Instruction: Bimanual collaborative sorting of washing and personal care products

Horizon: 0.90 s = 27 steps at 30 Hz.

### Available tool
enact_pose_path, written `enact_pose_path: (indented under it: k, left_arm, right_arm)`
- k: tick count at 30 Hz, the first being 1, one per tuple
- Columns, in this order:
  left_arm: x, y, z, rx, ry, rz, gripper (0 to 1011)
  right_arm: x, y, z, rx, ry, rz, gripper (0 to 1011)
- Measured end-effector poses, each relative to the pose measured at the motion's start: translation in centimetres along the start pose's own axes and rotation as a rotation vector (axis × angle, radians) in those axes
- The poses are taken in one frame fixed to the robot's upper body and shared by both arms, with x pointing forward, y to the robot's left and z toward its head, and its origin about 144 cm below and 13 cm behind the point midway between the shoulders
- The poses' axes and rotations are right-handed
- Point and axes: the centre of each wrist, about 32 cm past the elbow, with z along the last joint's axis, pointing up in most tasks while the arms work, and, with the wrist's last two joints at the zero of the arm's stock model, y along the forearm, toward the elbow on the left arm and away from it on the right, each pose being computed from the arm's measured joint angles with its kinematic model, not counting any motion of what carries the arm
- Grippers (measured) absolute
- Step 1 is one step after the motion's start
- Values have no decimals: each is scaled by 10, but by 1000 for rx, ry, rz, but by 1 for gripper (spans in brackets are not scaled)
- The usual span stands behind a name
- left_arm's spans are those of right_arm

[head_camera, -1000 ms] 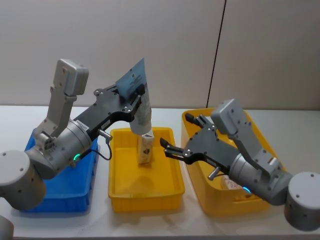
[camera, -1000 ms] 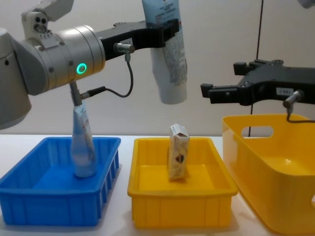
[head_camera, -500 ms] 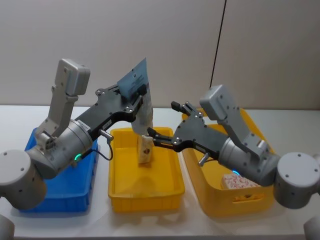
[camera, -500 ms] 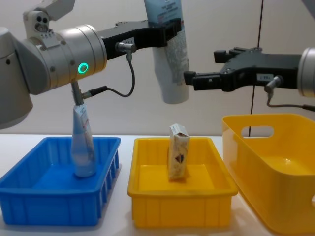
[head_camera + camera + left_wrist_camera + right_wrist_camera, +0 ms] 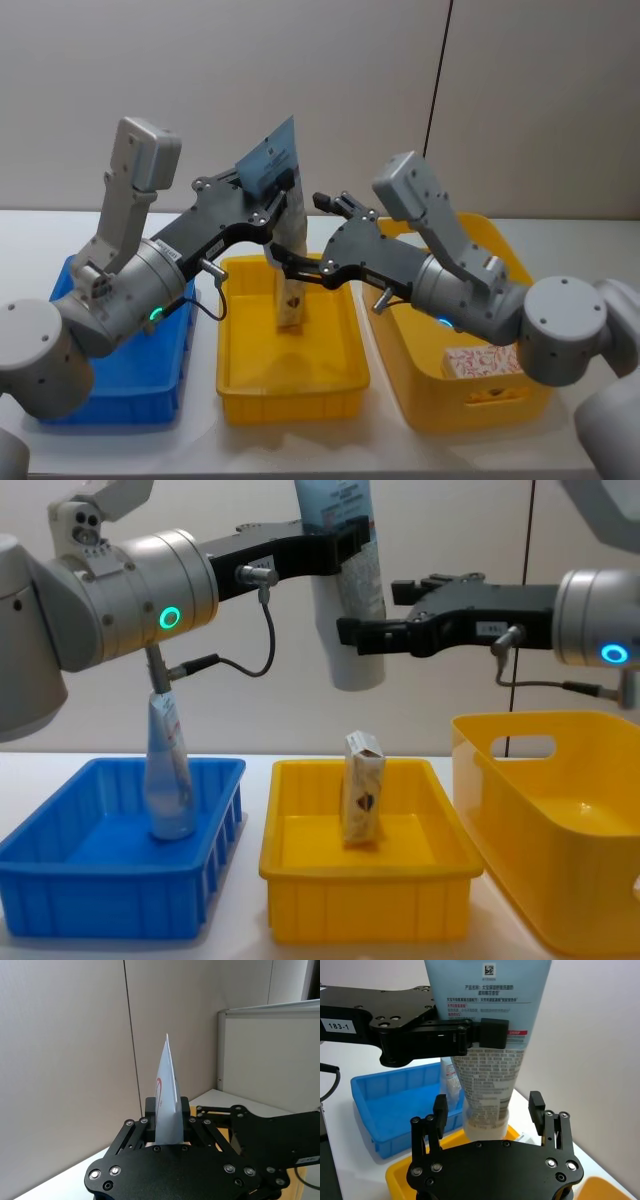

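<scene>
Yellow plastic made up the biggest container, the deep yellow bin (image 5: 520, 300) to the right of the central yellow tray (image 5: 290, 380), with a red-and-white printed carton (image 5: 482, 361) lying in its bottom. Left of the tray sat the blue bin (image 5: 110, 880), where a pale squeeze tube (image 5: 170, 775) stood upright. All three rested on the pale desk (image 5: 30, 240).

Above the tray the left end effector (image 5: 335, 542) was clenched on the upper part of a large pale-blue squeeze tube (image 5: 350, 600), which hung cap-down in the air, well clear of the tray floor. Directly below it, inside the tray, a small white carton (image 5: 362, 788) stood on end.

From the tray's right side the right end effector (image 5: 489, 1107) had its fingers spread on either side of the hanging tube's lower end; the right wrist view showed both pads apart from the tube, gripping nothing.

This looked like the handover step of the sorting: one arm presenting the tube, the other positioned to take it. The next move, as I judge it, called for the right end effector to close squarely on the tube's lower body before the left let go. The tube is soft, so a hold too near the cap could let it swing or slip.
</scene>
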Motion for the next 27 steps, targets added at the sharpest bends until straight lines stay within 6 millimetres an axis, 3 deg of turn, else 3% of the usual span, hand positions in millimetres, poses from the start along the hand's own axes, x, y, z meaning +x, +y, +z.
enact_pose_path:
  k: [10,16,21,25,27]
  left_arm:
    - [0,0,0,0,0,-1,231]
    - [0,0,0,0,0,-1,237]
    - [0,0,0,0,0,-1,351]
    - [0,0,0,0,0,-1,487]
    - [0,0,0,0,0,-1,570]
  right_arm:
    - [5,16,-4,10,27,30,756]
    - [6,23,-6,13,40,39,508]
    - [6,27,-6,17,48,42,416]
    - [5,29,-6,19,53,42,278]
    - [5,29,-6,19,55,40,257]
